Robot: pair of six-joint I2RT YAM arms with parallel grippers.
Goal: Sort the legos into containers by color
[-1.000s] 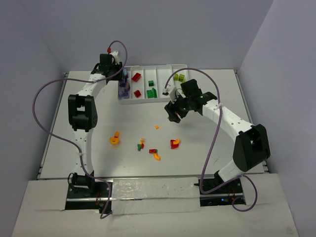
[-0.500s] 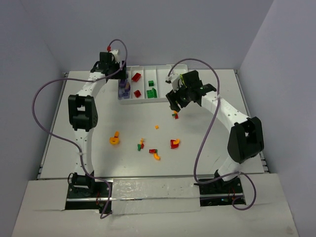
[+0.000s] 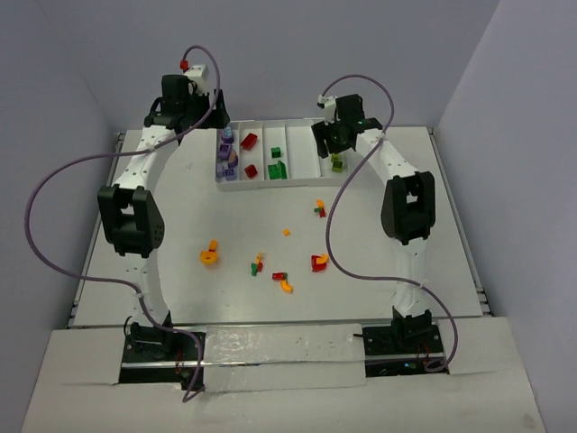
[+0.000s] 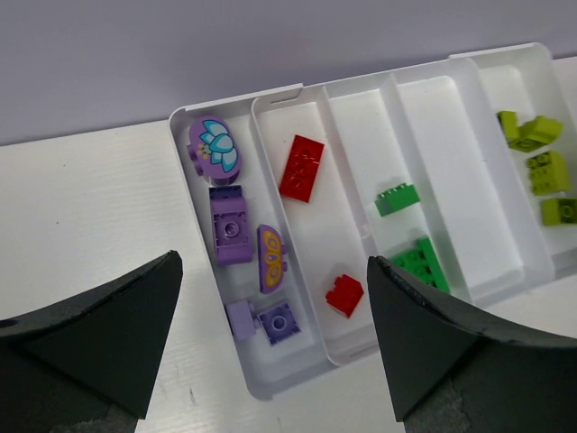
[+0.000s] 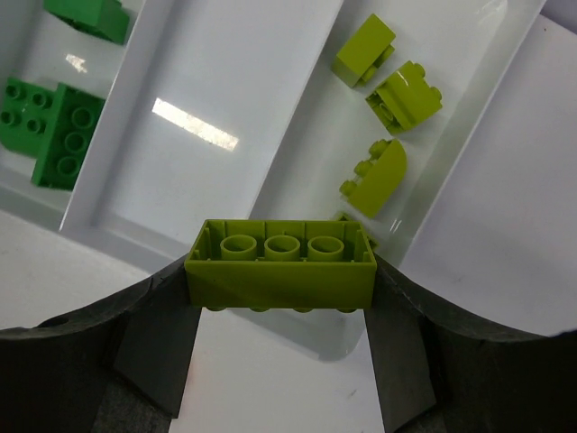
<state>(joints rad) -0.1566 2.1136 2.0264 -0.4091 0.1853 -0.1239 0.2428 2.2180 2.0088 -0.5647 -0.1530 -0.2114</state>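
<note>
We see the right hand [image 5: 281,281] clenched on a lime green brick [image 5: 281,257]. Its two fingers [image 5: 144,338] press the brick's short ends, and the hollow underside faces the wrist camera. From above, this hand hangs over the far part of the rightmost compartment of the white tray [image 3: 305,149], which lies at the far side of the worktop [image 3: 225,216]. Four more lime green pieces [image 5: 404,95] lie in that compartment.

The left hand [image 4: 273,271] is released, its fingers spread wide with nothing between them, and it hovers above the tray's left end. Below it, the leftmost compartment holds several purple pieces [image 4: 230,225]. The next compartment to the right holds two red bricks [image 4: 302,167], and the third holds three dark green bricks [image 4: 397,198].

Other legos lie loose on the worktop, nearer the arm bases than the tray. An orange piece [image 3: 210,253] sits to the left and a red piece [image 3: 319,262] to the right, with a few small mixed bits between them. A small cluster [image 3: 319,207] lies just near of the tray's right part.
</note>
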